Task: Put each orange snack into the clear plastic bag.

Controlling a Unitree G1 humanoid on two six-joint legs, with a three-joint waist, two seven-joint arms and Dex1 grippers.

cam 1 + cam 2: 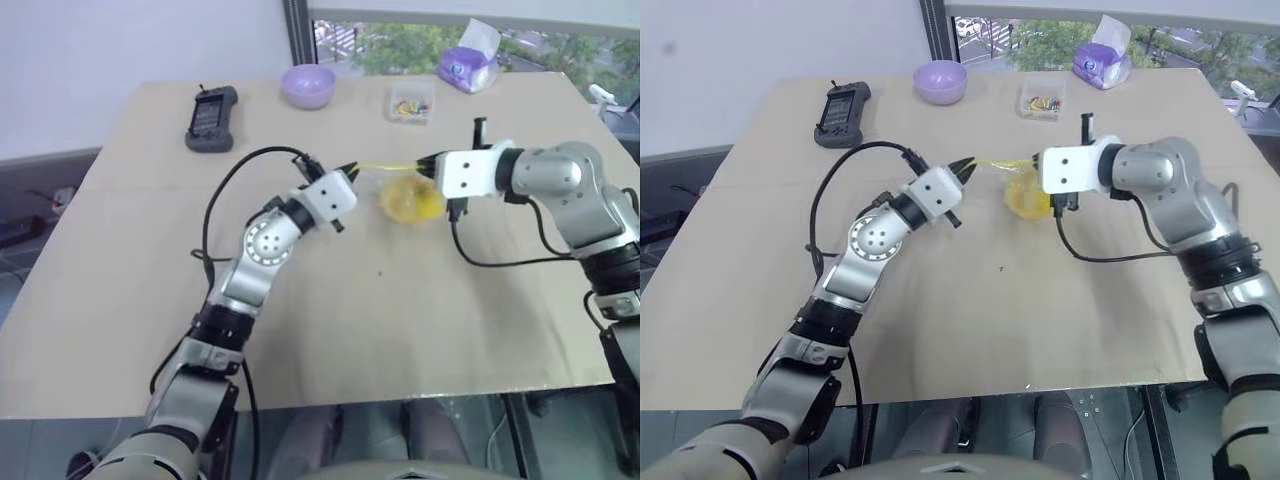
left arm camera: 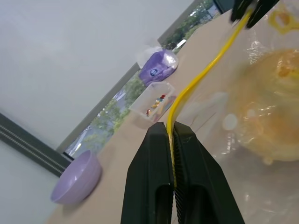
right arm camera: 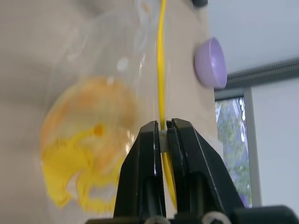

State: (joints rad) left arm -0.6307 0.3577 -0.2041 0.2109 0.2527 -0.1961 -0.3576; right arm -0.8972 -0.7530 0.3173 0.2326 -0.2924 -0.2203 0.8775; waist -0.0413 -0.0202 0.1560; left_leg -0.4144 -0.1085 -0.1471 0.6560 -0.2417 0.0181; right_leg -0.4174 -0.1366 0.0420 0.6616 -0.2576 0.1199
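1. Left wrist view: my left gripper is clamped on the yellow seal strip of the clear plastic bag; the two fingers are pressed together with the strip running between them.
2. My right gripper pinches the same strip at its other end, fingers closed on it. The strip runs taut between the two grippers, above the table.
3. The orange snack sits inside the bag, hanging below the strip, nearer my right hand.
4. Risk, my judgement: each grip is narrow, on a thin slick edge. More outward pull could slide the strip out of one gripper; the bag would then swing from the other hand or drop onto the table.
5. Risk: if the seal is not fully shut, tilting could let the snack slip out. I cannot tell whether it is shut.
6. Appearance: the snack is round, domed, orange-yellow, blurred by crinkly film; a yellow printed patch overlaps it in the right wrist view.
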